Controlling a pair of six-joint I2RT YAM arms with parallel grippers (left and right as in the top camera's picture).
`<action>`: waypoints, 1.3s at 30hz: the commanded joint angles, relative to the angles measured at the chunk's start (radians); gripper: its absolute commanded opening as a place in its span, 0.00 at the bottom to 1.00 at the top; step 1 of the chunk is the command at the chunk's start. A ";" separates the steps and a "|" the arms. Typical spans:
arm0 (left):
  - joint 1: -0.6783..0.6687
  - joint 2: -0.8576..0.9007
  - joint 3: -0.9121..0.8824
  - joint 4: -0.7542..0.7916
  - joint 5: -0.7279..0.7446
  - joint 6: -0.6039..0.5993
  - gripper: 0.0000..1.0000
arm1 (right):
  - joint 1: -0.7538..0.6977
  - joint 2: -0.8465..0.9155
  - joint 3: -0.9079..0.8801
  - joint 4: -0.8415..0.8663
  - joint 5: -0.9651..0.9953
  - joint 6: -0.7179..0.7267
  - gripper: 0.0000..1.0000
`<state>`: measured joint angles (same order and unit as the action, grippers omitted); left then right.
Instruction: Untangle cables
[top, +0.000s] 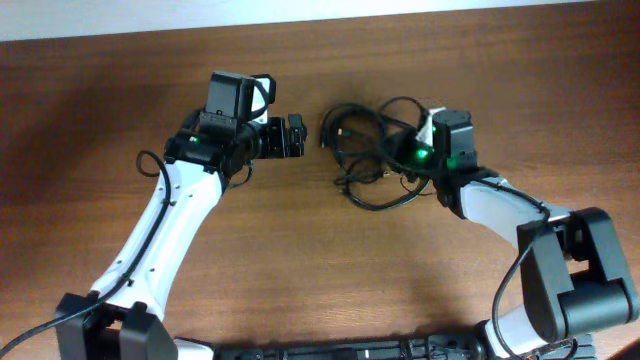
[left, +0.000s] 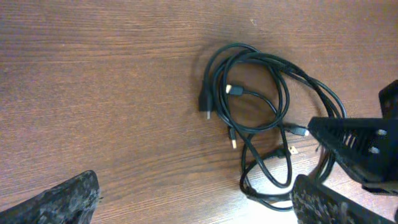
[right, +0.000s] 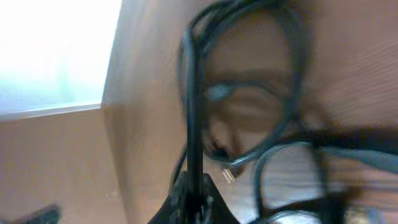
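Observation:
The cables lie as one tangled bundle of thin black cords on the wooden table, right of centre. In the left wrist view the cables show several loops and small plugs, one silvery-tipped. My left gripper is open and empty, just left of the bundle and apart from it; its fingers spread wide in the left wrist view. My right gripper is at the bundle's right side. In the blurred right wrist view it is shut on one black cable strand that runs up from its fingers.
The wooden table stretches around the bundle. Its far edge meets a white surface at the back. Both arms' bases sit at the front edge.

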<state>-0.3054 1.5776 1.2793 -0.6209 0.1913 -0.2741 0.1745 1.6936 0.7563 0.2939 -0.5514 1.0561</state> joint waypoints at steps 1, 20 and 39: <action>0.003 0.000 0.016 0.015 -0.004 0.068 0.99 | 0.035 -0.082 0.118 -0.180 -0.192 -0.302 0.04; -0.033 0.158 0.016 0.024 0.274 0.143 0.99 | 0.133 -0.565 0.386 -0.655 -0.110 -0.817 0.04; 0.009 0.118 -0.023 -0.121 0.406 0.949 0.99 | 0.131 -0.558 0.386 -0.631 -0.011 -0.869 0.11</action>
<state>-0.2584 1.7203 1.2823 -0.7818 0.6235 0.5411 0.3046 1.1461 1.1164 -0.3435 -0.5743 0.1986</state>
